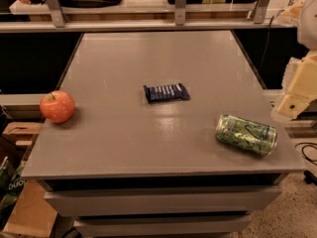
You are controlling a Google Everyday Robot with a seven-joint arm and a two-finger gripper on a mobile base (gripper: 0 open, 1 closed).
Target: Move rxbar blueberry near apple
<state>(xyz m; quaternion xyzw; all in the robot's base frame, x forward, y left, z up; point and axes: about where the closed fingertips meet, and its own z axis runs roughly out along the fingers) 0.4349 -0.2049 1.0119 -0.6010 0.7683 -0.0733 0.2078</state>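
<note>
Rxbar blueberry [166, 92], navy, white-lettered, lies flat; end effector [297, 90] at right, state unclear

Pincer [293, 99] at right edge: cream, blocky; white rounded arm [311, 15] above.

The arm [311, 14] shows only along the frame's right edge. A pale rounded link sits at about 2 o'clock, with cream, blocky segments stepping down below it. The gripper [291, 103] is the lowest part, at 3 o'clock, angled down toward 8 o'clock, hanging in the air and holding nothing.
</note>
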